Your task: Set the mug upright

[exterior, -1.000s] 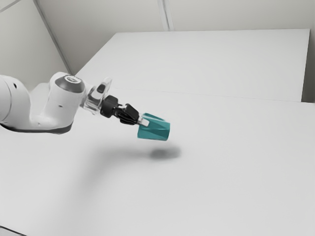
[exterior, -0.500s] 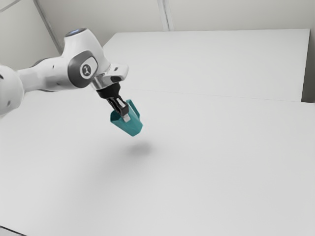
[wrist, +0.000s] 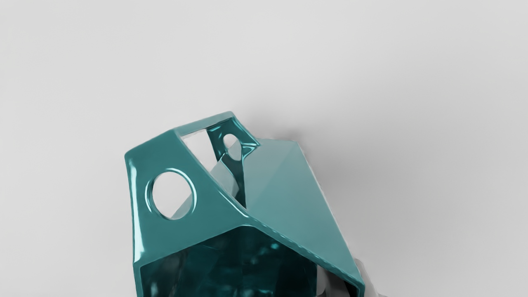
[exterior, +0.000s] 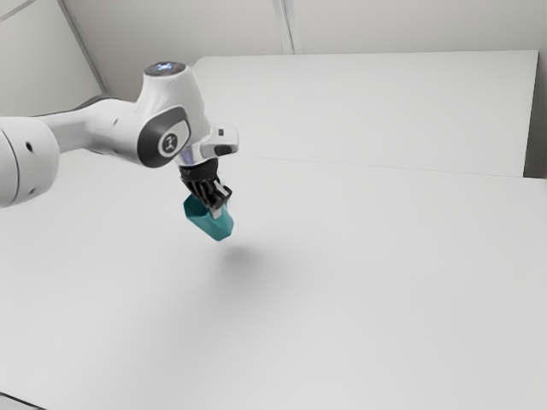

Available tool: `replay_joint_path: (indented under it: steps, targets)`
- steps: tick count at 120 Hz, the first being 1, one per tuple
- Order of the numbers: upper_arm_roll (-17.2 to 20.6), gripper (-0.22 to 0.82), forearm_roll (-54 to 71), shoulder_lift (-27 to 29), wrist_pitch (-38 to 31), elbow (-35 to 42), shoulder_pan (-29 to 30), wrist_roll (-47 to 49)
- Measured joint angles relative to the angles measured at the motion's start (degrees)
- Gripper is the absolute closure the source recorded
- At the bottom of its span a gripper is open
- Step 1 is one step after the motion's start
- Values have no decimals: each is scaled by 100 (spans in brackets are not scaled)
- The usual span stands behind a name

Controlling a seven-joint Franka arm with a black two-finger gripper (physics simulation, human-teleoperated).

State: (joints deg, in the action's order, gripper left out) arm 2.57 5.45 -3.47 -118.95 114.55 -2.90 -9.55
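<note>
Pale grey walls (exterior: 154, 30) stand behind a broad white tabletop (exterior: 385, 282), on which a soft shadow (exterior: 244, 256) lies beneath my load. My pincer (exterior: 217, 213) is closed around the teal mug (exterior: 208, 226), pinching it at its wall near the mouth, and I hold it above the surface. It is tilted (not upright, I admit), its mouth facing up toward the exterior view's left. Its angular handle (wrist: 165, 239), pierced with round holes, juts from its side.
</note>
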Motion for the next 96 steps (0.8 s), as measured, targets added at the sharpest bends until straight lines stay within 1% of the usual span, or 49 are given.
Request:
replay_joint_path:
  steps: [9,16,37,76,89,92,96]
  targets:
    - [2,79,36,-106,-38,0,245,206]
    - [4,79,50,-186,-91,0,332,349]
    - [7,79,66,-292,-189,0,238,701]
    - [7,79,59,-584,-270,-16,246,1127]
    - [7,72,44,-639,-278,-24,246,1213]
    - [7,69,39,-644,-279,-26,246,1230]
    - [7,63,30,-651,-280,-31,246,1251]
